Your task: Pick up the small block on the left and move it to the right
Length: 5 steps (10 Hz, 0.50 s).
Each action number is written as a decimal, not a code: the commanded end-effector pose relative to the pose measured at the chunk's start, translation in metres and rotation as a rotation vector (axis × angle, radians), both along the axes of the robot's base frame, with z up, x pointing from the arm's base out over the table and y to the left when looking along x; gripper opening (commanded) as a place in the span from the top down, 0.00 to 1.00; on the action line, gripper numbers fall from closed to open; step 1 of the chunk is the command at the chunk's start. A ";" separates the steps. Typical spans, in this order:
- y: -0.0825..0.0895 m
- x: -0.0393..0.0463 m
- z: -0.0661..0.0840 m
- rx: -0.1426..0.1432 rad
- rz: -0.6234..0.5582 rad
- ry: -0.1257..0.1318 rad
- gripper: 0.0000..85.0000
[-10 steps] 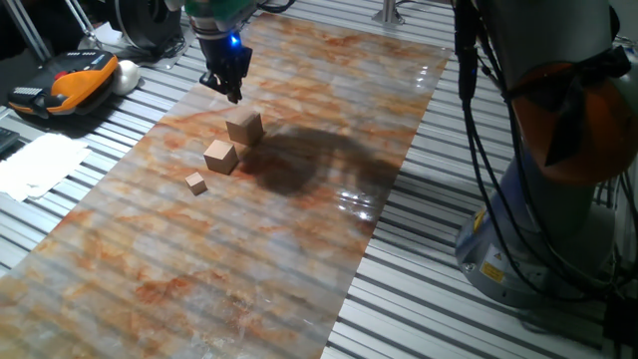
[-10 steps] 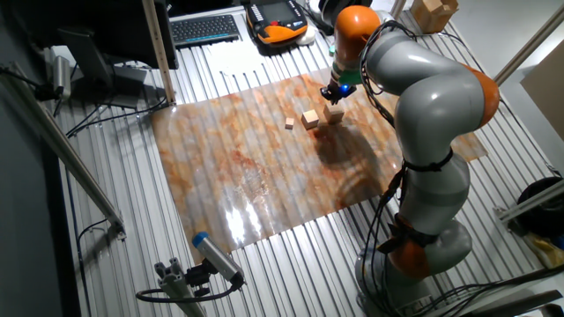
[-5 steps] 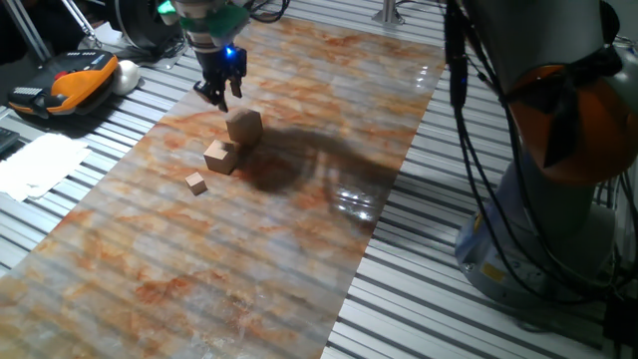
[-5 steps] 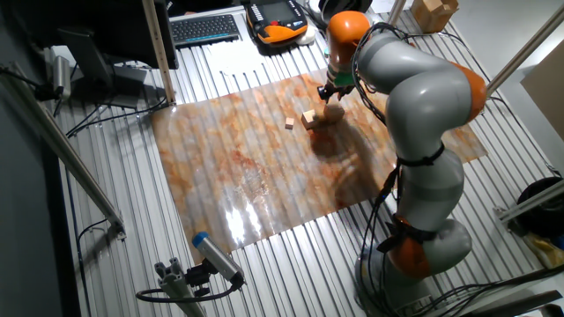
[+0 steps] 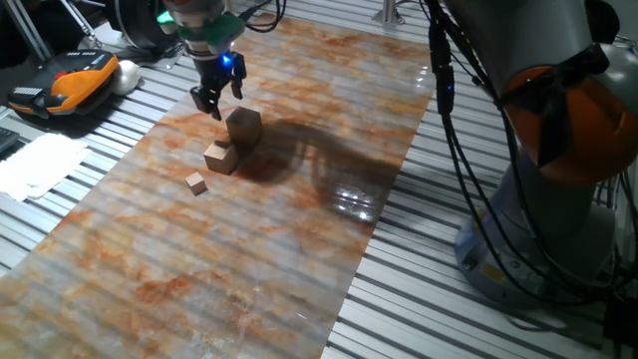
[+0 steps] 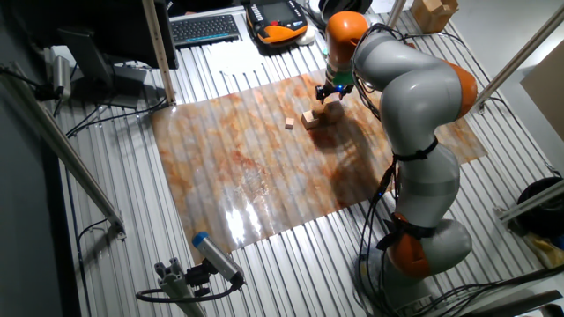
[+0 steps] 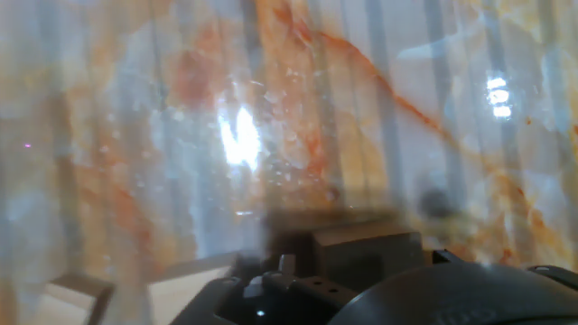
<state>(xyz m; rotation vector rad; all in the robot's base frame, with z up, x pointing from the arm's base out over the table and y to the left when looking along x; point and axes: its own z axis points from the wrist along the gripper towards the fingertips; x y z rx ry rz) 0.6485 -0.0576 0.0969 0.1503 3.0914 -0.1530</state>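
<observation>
In one fixed view, the worktop (image 5: 419, 279) is ribbed metal slats, overlaid by a glossy marbled sheet (image 5: 219, 249) in orange, cream and grey that throws back glare near its right edge. The largest block (image 5: 244, 128) sits toward the far end of the sheet, with a middle-sized cube (image 5: 220, 158) touching or just beside it and the tiniest cube (image 5: 196, 182) a little apart. The claw (image 5: 211, 102) hangs just beyond the largest block, above the sheet, its fingers a little apart and holding nothing. An orange-and-black handheld unit (image 5: 62, 85) and white papers (image 5: 38, 165) lie off the sheet at the left.

In the other fixed view, the grey-and-orange arm (image 6: 414, 114) bends over the sheet's far edge. A keyboard (image 6: 204, 29) lies behind on the slats, and a cardboard box (image 6: 432, 12) sits at the top.

In the hand view, the blurred sheet fills the frame, with two pale cube tops at the bottom left; which cubes they are I cannot tell.
</observation>
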 end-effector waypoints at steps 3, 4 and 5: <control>-0.001 -0.0044 -0.015 0.016 -0.010 -0.010 0.20; 0.002 -0.0060 -0.016 0.017 -0.012 -0.017 0.20; 0.001 -0.0068 -0.018 0.016 -0.006 -0.012 0.20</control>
